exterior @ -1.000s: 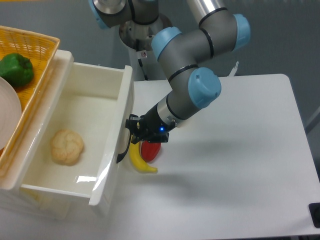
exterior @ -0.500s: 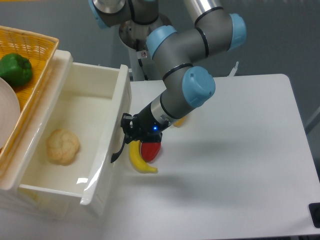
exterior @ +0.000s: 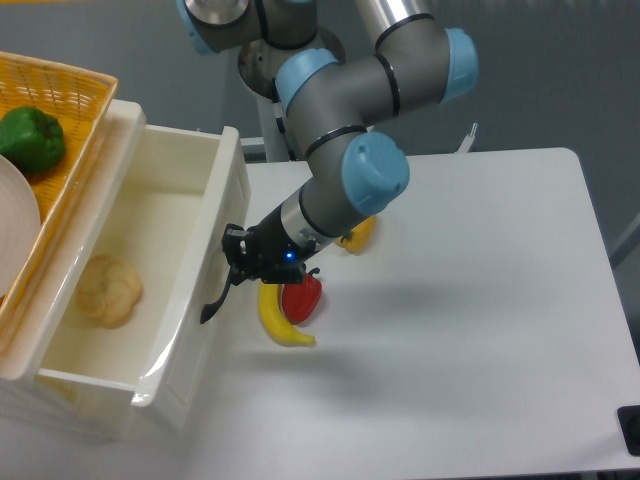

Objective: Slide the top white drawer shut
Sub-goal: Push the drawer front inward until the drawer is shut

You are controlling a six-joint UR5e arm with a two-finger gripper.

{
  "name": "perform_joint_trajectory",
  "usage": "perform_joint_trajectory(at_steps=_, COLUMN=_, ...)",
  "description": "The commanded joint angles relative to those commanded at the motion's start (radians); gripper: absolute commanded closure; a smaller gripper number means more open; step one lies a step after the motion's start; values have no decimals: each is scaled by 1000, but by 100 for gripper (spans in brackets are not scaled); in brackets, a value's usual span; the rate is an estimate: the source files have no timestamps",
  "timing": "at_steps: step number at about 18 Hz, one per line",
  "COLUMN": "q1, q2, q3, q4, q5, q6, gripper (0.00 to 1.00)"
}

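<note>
Gripper (exterior: 236, 262) presses against the drawer (exterior: 140, 290) front by its black handle (exterior: 217, 297); whether the fingers are spread or closed I cannot tell. Drawer sits partly pulled out of the white cabinet at left, a bun (exterior: 107, 290) inside. A banana (exterior: 279, 322) and red pepper (exterior: 302, 296) lie just beside the front

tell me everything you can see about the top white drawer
The top white drawer is a deep, glossy white box, plastic-looking, partly pulled out of its cabinet at the table's left edge. A curved black handle sits on its front panel, with the gripper pressed against that front. Inside lies a pale bread roll. A wicker basket stands above it on the cabinet.
</note>
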Motion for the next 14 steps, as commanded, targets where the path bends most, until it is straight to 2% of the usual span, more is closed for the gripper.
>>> perform_joint_trajectory(at_steps=14, q1=-75, q2=14, q3=-23, q4=12, q5=-6, q6=-34, gripper=100)
